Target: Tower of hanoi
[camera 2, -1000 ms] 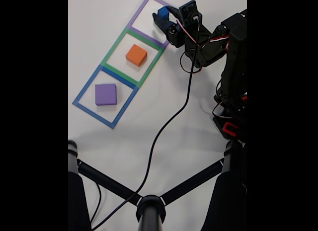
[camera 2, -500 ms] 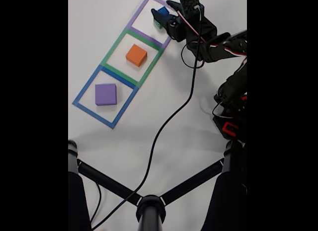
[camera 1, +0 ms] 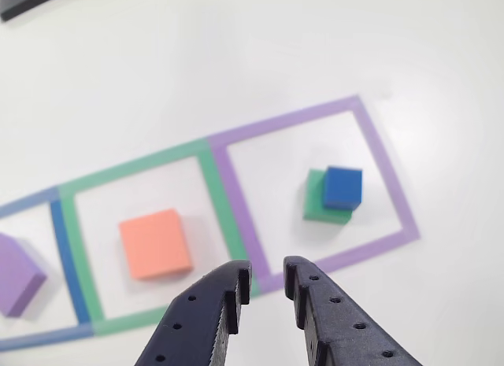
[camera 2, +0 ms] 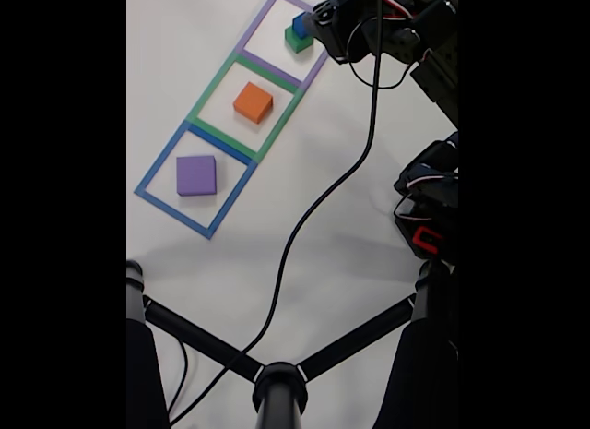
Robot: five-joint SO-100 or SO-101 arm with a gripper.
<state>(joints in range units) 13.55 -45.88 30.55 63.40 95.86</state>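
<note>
A small blue block [camera 1: 342, 186] sits on a larger green block [camera 1: 317, 206] inside the purple taped square [camera 1: 378, 157]. In the fixed view the blue block [camera 2: 300, 25] and green block [camera 2: 297, 41] are at the top. An orange block [camera 1: 155, 242] [camera 2: 253, 102] lies in the green square [camera 2: 205, 99]. A purple block [camera 1: 17, 273] [camera 2: 195, 174] lies in the blue square [camera 2: 155, 171]. My gripper [camera 1: 268, 273] [camera 2: 323, 18] hovers apart from the stack, over the purple square's near edge. It is slightly open, with nothing between its fingers.
A black cable [camera 2: 304, 235] runs across the white table from the arm. Black stand legs [camera 2: 277, 383] cross the bottom of the fixed view. The arm's base [camera 2: 429, 217] stands at the right. A dark object [camera 1: 24, 0] lies at the top left of the other view.
The gripper held the blue block over the purple square a second ago. It has let go of it on the green block and drawn back up and right.
</note>
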